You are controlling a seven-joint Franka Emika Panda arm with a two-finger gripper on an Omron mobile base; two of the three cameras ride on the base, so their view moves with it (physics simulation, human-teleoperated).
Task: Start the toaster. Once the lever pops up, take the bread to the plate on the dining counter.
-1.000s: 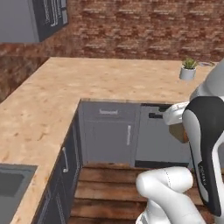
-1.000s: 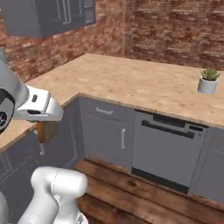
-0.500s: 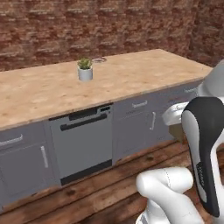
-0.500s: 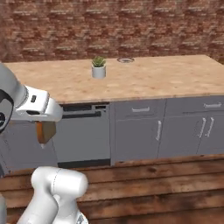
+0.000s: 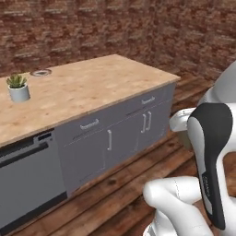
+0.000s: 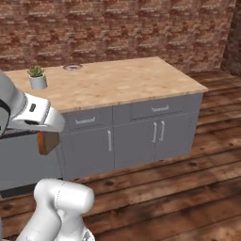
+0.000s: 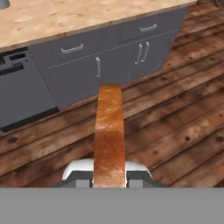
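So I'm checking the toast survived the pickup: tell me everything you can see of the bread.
The bread is one thin slice, toasted orange-brown and mottled, with a brighter crust. The hand view shows it edge-on, running straight out from the gripper, which is shut on its near end. It hangs above the wooden floor, touching nothing else.

Kitchen: tan counter (image 6: 117, 82) w/ grey cabinets (image 6: 155, 132), dishwasher (image 5: 27, 179), brick wall (image 6: 117, 28), wood floor (image 6: 179, 197)
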